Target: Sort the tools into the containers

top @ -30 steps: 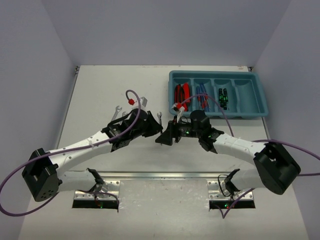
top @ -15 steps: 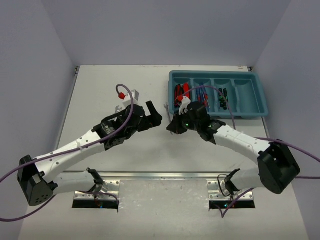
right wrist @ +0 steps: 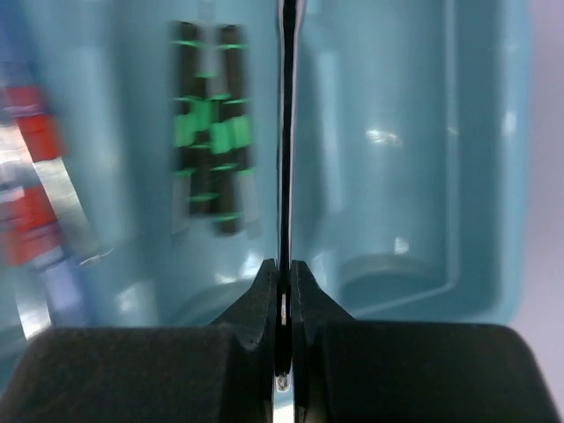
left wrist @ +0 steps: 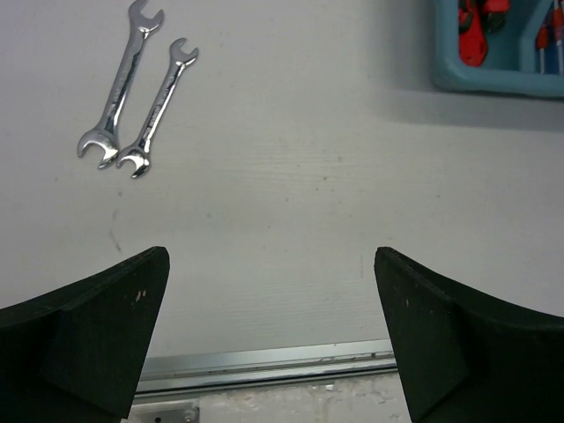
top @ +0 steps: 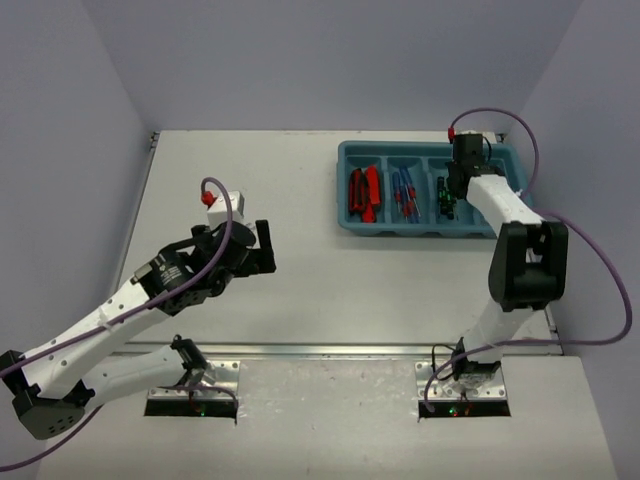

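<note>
My right gripper (top: pixel 455 188) hovers over the teal tray (top: pixel 520 225). In the right wrist view the right gripper (right wrist: pixel 284 269) is shut on a thin silver wrench (right wrist: pixel 286 123) seen edge-on. The wrench hangs over the divider between the compartment of black screwdrivers with green marks (right wrist: pixel 211 132) and the bare rightmost compartment (right wrist: pixel 405 159). Red-and-black tools (top: pixel 362 192) and blue-handled screwdrivers (top: pixel 403 192) fill the two left compartments. My left gripper (top: pixel 262 245) is open and holds nothing above the table. In the left wrist view, two silver wrenches (left wrist: pixel 119 84) (left wrist: pixel 159 106) lie side by side beyond the left gripper (left wrist: pixel 269 335).
The tray's near left corner (left wrist: pixel 493 79) shows at the top right of the left wrist view. A metal rail (left wrist: pixel 264 363) runs along the table's near edge below the left fingers. Purple cables (top: pixel 215 215) loop over both arms.
The right gripper closed on a wrench at mid-table and swung it right and back, over the tray. The left gripper opened and drew back toward the left.
</note>
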